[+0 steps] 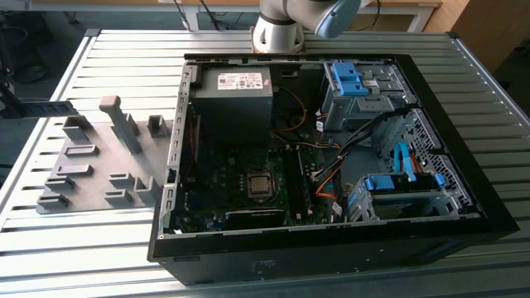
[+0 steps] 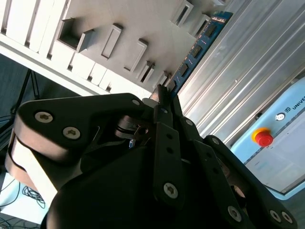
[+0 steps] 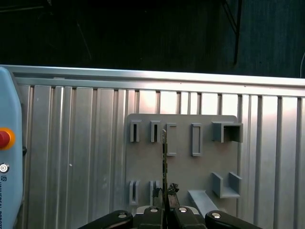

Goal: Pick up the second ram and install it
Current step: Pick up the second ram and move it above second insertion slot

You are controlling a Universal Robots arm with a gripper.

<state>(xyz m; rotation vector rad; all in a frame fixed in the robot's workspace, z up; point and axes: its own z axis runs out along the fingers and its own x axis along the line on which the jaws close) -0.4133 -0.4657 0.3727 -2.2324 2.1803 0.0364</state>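
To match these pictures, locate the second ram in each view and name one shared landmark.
Second wrist view: the second ram slants away from the gripper, along the grey holder plate.
First wrist view: the second ram is edge-on, a thin line from the gripper across the plate.
Exterior view: the plate lies at the exterior view's left of the computer case.
Shared landmark: the plate.

Black tool [image 2: 162, 95] with silver screws [image 2: 170, 190]; arm [image 1: 277, 28] seemingly pale grey.

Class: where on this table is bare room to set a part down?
Bare table slats lie between the grey holder plate and the exterior view's lower edge, and behind it towards the arm base. The computer case is crowded inside.
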